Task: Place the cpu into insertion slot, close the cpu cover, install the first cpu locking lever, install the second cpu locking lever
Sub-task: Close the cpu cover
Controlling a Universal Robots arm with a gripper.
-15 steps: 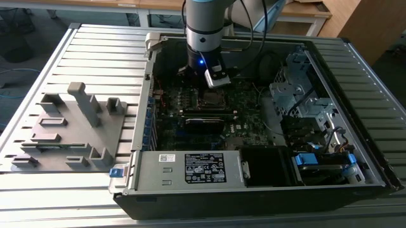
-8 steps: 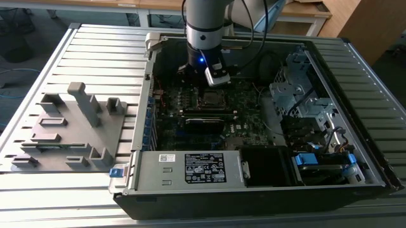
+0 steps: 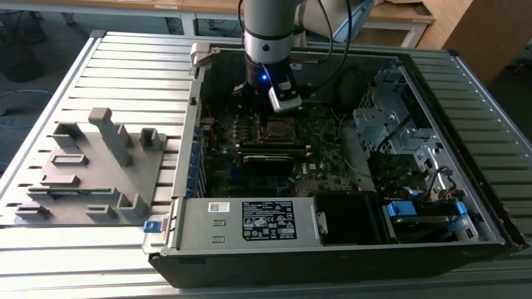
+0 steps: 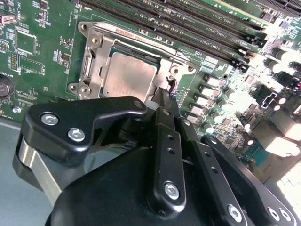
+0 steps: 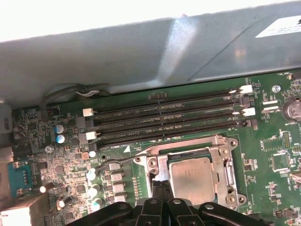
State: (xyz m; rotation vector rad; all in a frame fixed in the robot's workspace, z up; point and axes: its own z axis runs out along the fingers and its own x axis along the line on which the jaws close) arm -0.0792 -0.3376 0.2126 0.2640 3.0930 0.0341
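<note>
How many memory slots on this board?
4 in the first wrist view, parallel rows between case wall and cpu: wall-side slot, second slot, third slot, cpu-side slot. More are out of that view, on the cpu's other side.

I am reaching my arm [image 3: 268,28] in from 12 o'clock of the exterior view and hanging it nearly vertical, my wrist [image 3: 264,75] glowing blue and pointing down toward 6 o'clock. I am holding my gripper [image 4: 165,94] low, its two black fingers [image 5: 155,188] pressing together, no gap showing between their tips in both wrist views.
</note>
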